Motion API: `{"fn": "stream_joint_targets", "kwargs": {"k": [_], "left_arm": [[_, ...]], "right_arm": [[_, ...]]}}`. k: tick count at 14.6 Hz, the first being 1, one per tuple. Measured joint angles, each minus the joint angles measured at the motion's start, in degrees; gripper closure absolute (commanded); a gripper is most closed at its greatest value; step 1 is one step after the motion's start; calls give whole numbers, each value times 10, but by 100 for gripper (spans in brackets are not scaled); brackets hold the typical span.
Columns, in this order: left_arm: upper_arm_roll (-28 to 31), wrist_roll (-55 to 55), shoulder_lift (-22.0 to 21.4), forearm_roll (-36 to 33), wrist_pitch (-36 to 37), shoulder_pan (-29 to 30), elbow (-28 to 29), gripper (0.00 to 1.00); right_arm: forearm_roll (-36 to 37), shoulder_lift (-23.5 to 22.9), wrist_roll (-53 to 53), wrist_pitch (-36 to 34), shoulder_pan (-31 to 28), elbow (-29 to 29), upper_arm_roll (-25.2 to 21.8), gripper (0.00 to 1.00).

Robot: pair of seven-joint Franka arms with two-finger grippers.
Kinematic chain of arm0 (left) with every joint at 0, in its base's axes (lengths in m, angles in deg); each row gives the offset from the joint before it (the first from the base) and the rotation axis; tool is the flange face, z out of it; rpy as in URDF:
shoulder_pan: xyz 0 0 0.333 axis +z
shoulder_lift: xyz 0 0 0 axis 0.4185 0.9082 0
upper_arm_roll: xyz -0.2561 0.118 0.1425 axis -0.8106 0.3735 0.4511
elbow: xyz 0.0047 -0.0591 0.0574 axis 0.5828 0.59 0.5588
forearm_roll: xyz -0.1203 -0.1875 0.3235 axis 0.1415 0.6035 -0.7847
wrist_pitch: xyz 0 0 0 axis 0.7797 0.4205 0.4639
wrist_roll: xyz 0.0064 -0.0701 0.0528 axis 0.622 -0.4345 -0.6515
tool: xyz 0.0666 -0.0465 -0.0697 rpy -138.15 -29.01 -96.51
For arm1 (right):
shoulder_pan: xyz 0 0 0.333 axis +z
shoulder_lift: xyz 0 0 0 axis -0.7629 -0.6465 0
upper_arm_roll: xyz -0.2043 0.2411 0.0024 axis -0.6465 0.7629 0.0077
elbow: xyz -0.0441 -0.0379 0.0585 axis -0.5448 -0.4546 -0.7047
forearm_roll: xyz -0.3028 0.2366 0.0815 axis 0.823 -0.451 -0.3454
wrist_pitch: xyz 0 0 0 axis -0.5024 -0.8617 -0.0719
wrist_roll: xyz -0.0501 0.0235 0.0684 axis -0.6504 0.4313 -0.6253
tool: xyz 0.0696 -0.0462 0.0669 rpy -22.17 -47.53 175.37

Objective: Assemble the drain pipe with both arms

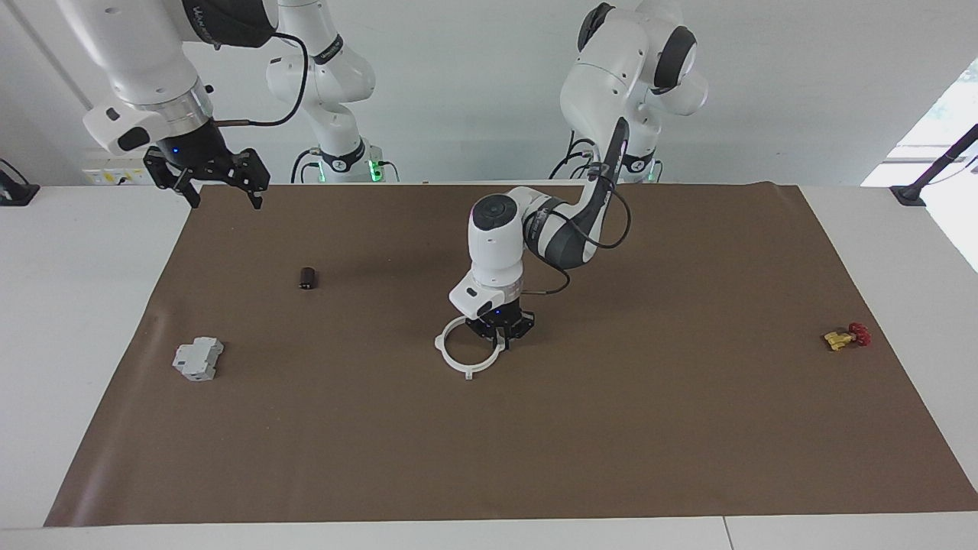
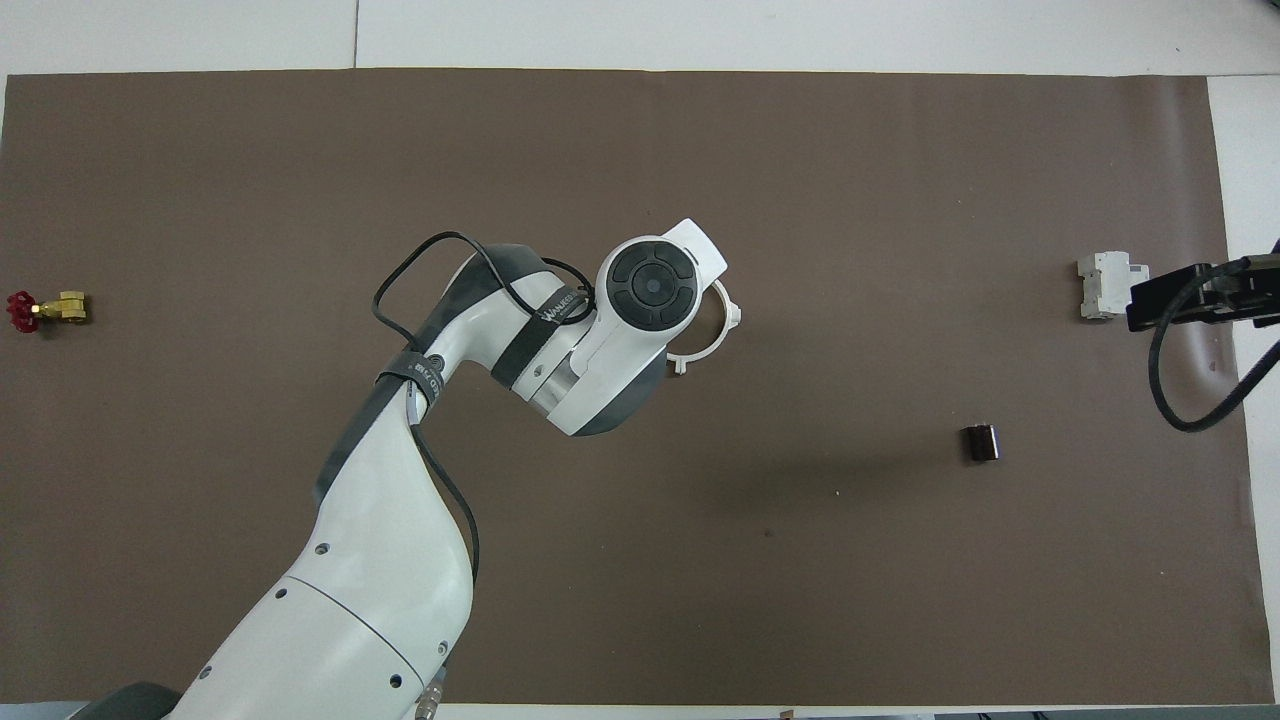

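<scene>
Left gripper (image 1: 500,333) clamped on drain pipe (image 1: 458,362)

My left arm (image 2: 400,500) comes in from seven o'clock and bends toward the middle of the brown mat (image 2: 640,600); its wrist housing covers my left gripper, so I see nothing of the fingers. A white arc of the drain pipe (image 2: 722,325) pokes out at the wrist's three o'clock side, two small tabs showing, the rest hidden beneath me. My right gripper (image 2: 1165,300) shows at the three o'clock edge as a dark shape, probably raised, just beside the grey boxy block (image 2: 1105,285). A small dark cylinder (image 2: 981,442) lies at four o'clock. The yellow-and-red valve (image 2: 45,309) sits at nine o'clock.
</scene>
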Motion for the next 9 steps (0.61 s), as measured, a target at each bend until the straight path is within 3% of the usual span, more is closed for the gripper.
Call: {"fn": "stream_joint_targets", "kwargs": {"k": [1,9], "left_arm": [[0,0,0,0,0,0,0,2],[3,0,-20,0,0,17,14,0]], "right_arm": [[0,0,0,0,0,0,0,0],[0,0,0,0,0,0,0,0]]}}
